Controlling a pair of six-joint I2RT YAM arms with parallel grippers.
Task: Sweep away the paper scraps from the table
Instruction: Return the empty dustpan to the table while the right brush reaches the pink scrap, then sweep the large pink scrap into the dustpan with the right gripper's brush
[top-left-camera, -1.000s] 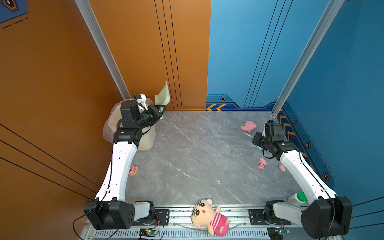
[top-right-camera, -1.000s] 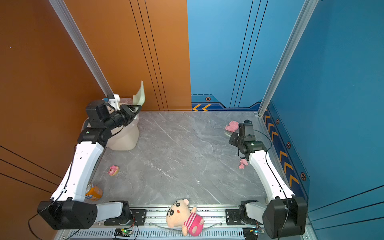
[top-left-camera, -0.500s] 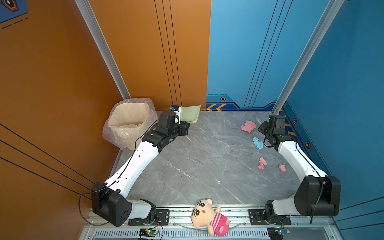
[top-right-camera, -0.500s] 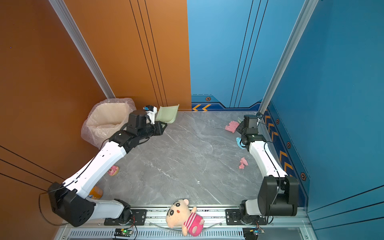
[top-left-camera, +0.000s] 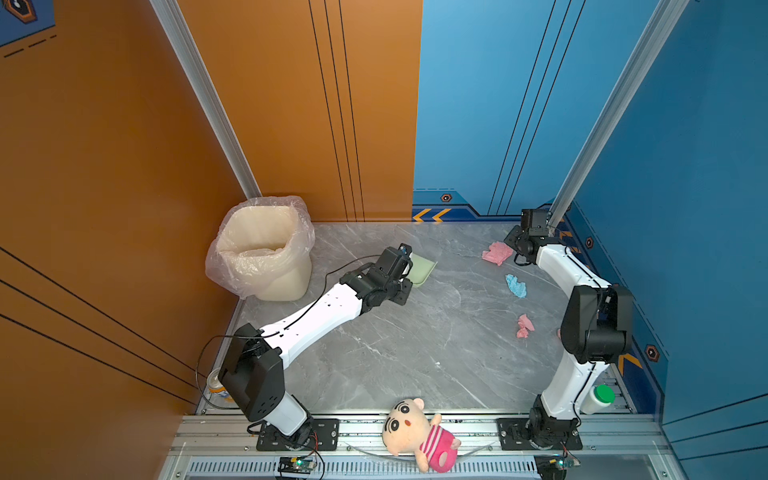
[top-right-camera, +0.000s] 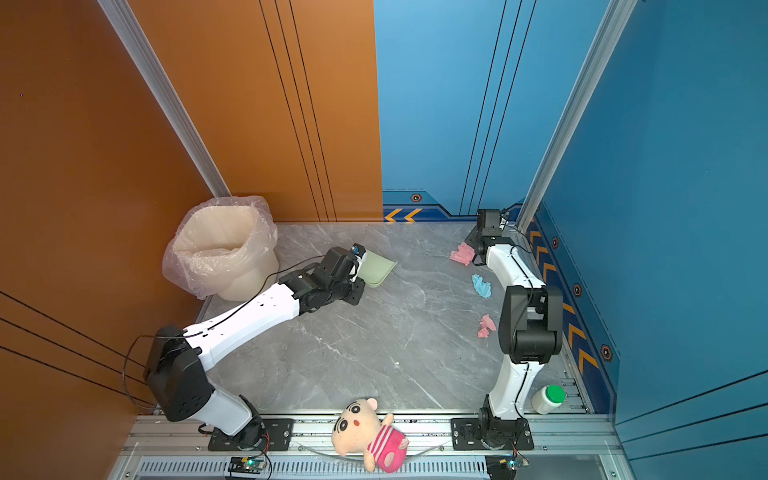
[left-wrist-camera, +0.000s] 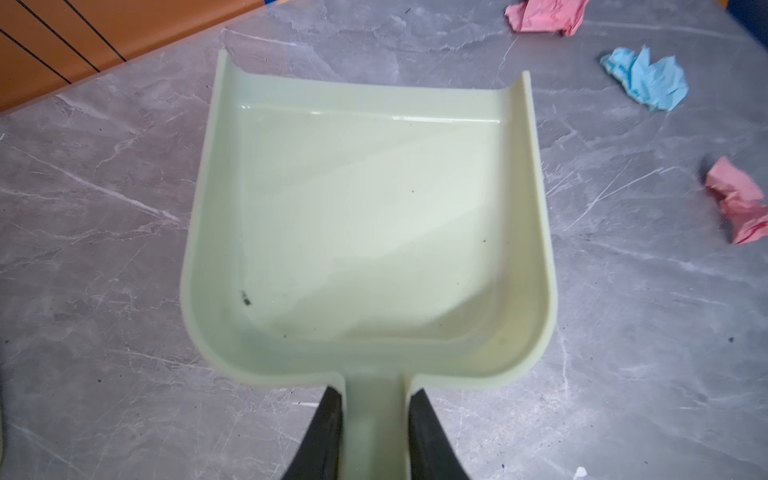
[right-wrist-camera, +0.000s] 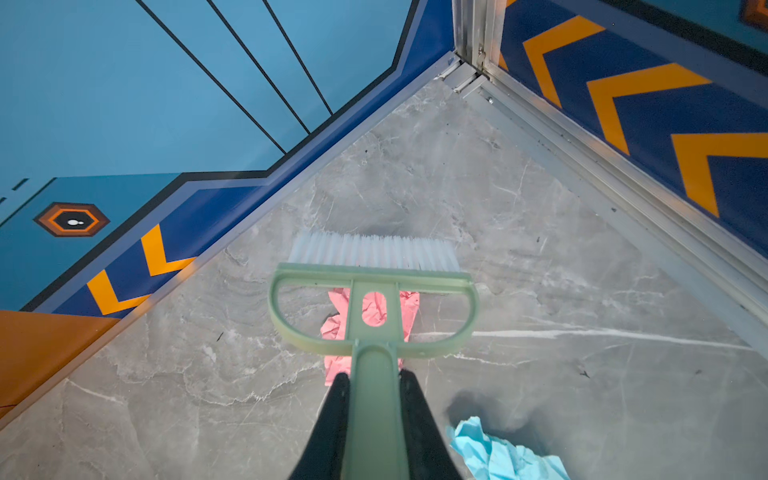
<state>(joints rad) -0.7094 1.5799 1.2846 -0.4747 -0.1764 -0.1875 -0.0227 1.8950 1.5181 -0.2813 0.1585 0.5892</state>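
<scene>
Since half a second ago the left arm has swung the pan (left-wrist-camera: 365, 208) down from the back wall. It now stretches low and slanted from its base, wrist well to the right of the bin (top-left-camera: 262, 249). The left gripper (left-wrist-camera: 374, 399) is clamped on the pan's handle, and the pan's mouth faces the scraps (top-left-camera: 516, 286). The right arm has drawn back toward the far right corner, elbow folded high. The right gripper (right-wrist-camera: 374, 382) is clamped on the handle of the brush (right-wrist-camera: 374, 274), whose bristles sit just beyond a pink scrap (right-wrist-camera: 334, 328). The scraps lie along the right side of the table (top-left-camera: 415, 353), well apart from the pan.
</scene>
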